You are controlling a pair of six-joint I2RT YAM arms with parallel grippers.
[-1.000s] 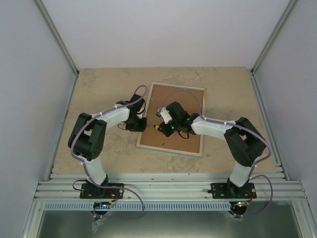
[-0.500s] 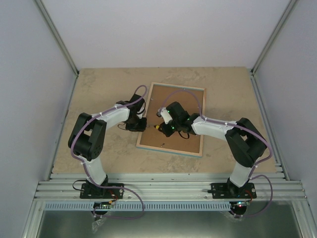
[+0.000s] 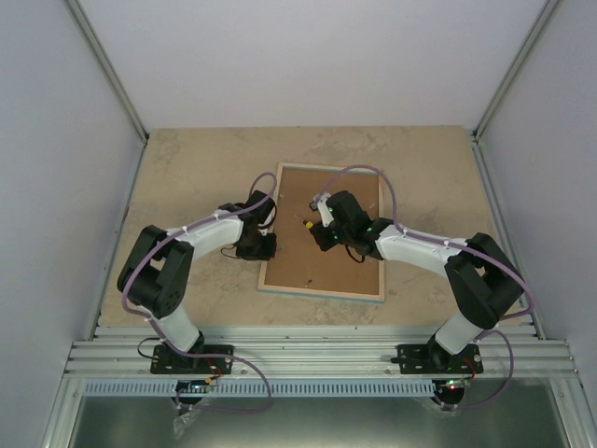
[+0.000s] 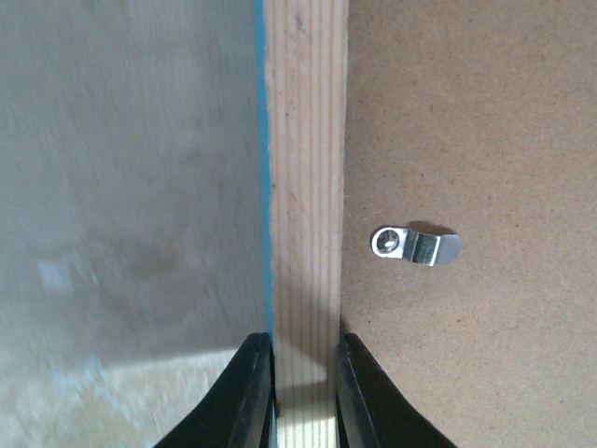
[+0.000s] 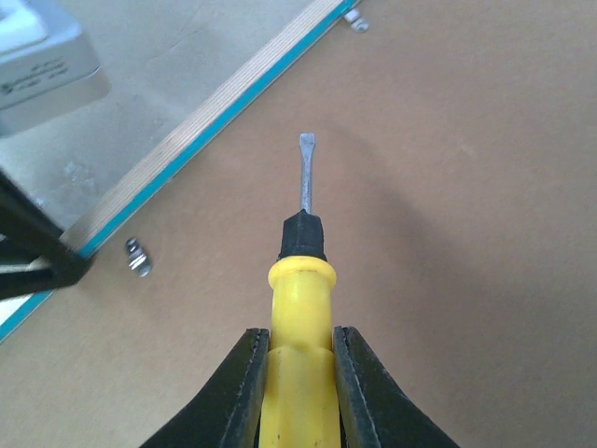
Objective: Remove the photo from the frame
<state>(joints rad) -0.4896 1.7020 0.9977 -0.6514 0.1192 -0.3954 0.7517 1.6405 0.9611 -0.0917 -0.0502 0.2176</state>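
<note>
Left wrist view: left gripper [image 4: 304, 378] pinches the frame [image 4: 303, 168] rim, clip [image 4: 415, 245] at three o'clock; right wrist view: right gripper [image 5: 300, 373] grips a screwdriver [image 5: 300, 280] pointing twelve o'clock.

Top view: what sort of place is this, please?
Probably a robot test cell in a lab: plain white walls on aluminium posts, a stone-look table, and the left arm and right arm bolted to a slotted rail.

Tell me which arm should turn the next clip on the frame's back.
Right: the right fingers hold the yellow screwdriver above the frame's back; the left fingers clamp its wooden rim, sliding it toward the robot's base.
</note>
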